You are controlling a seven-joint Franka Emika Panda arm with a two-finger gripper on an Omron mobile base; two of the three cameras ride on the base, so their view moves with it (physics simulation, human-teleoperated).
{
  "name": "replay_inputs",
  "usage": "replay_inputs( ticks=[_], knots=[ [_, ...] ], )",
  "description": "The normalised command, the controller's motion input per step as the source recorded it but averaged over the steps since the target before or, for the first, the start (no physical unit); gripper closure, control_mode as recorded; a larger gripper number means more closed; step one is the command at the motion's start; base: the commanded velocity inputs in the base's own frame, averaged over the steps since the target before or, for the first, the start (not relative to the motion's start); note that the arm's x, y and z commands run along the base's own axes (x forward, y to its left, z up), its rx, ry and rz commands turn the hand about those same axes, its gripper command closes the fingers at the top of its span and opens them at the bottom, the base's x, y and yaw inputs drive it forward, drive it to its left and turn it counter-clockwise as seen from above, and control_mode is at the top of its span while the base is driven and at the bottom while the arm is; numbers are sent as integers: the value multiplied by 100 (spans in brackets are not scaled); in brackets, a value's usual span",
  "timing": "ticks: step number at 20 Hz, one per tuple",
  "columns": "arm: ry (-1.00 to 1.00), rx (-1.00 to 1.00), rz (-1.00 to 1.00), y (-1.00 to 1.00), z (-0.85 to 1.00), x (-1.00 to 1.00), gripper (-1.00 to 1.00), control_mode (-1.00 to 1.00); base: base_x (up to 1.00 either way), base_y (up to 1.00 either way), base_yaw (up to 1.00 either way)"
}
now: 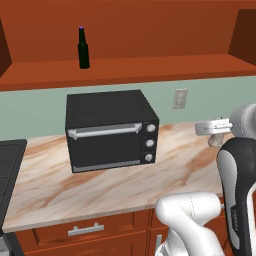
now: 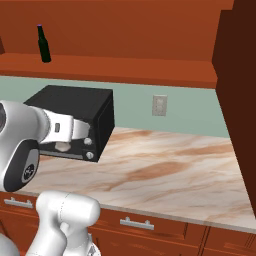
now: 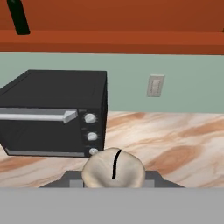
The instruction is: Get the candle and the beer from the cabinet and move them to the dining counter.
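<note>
My gripper is shut on the candle, a pale stubby cylinder with a dark wick line on top. The candle hangs under the hand above the right part of the kitchen counter, and in the right base view the candle sits just in front of the oven. The beer, a dark bottle with a purple cap, stands upright on the open shelf of the cabinet, up and to the left of my hand. The beer is untouched. The dining counter is out of view.
A black toaster oven stands on the marbled counter below the beer. A wall outlet is on the green backsplash. A dark stove edge lies at the left. The cabinet's open door stands at the right.
</note>
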Motion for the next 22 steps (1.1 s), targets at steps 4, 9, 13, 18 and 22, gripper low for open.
replay_inputs(
  ticks=[4,9,13,18,22],
  knots=[
    [0,0,0,0,0,-2,100,-100,0,0,0],
    [0,0,0,0,0,0,100,100,-11,0,0],
    [0,0,0,0,0,0,100,100,-84,0,8],
    [0,0,0,0,0,0,100,100,-74,20,43],
    [0,0,0,0,0,0,100,100,-22,45,83]
  ],
)
